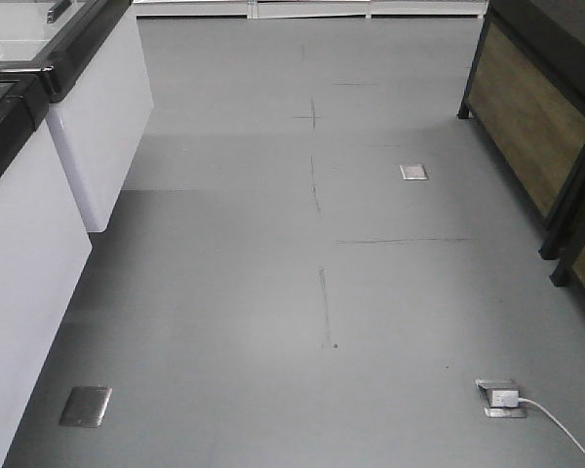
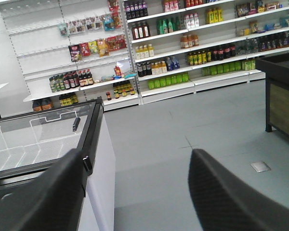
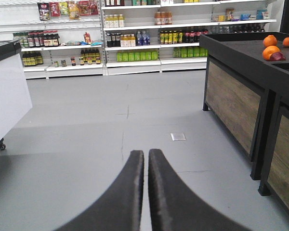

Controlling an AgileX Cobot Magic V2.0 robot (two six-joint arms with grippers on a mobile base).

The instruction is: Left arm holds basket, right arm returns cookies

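Basket and cookies show in none of our views, so we judge the task not yet begun. Our left tool (image 2: 135,161) stands apart, empty; our right tool (image 3: 147,155) is pressed together on nothing, above bare floor (image 1: 273,292).

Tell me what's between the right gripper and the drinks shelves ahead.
Right wrist view: open grey floor, bare except one small metal floor plate, runs from the shut right gripper to the shelves.

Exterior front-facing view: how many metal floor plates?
3 square silver metal floor plates: one mid-floor right of centre, one near left, one near right with white plug. Others may be off-frame.
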